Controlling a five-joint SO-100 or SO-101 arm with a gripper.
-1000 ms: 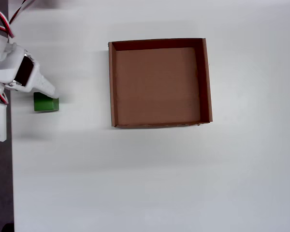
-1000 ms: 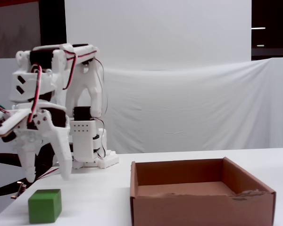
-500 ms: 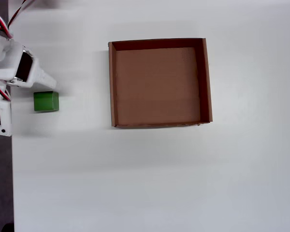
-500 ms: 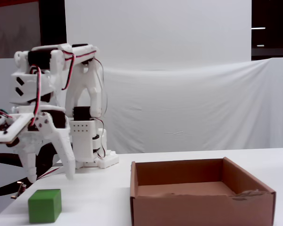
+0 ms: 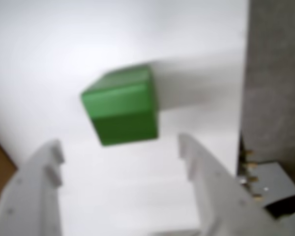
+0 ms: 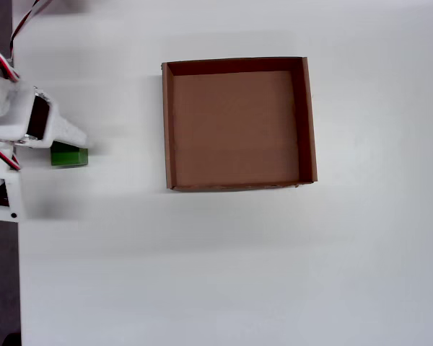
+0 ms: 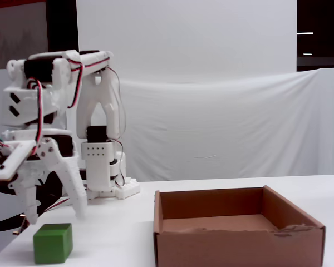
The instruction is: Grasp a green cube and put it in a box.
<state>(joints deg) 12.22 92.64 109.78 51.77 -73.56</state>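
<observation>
**Green cube on table, beneath part-open gripper**

Green cube (image 7: pixel 53 243) sits on the white table (image 6: pixel 238 267), just below the gripper (image 7: pixel 53 214) in the fixed view. Jaws stand part open, holding nothing; the two fingertips hang above the cube's top face, one to either side, with a visible gap between them and the cube. In the wrist view the cube (image 5: pixel 122 104) lies ahead of the gripper (image 5: pixel 119 147), between the lines of the two white fingers (image 5: pixel 206 177), not touching either. Image there is blurred. In the overhead view the cube (image 6: pixel 71 157) is partly covered by the gripper's white body; only its lower strip shows.

Box (image 6: pixel 307 122) stands well apart from the gripper, to its right in the overhead and fixed views. Its floor is bare. Grey surface beyond the table's edge shows right of the gripper in the wrist view.
</observation>
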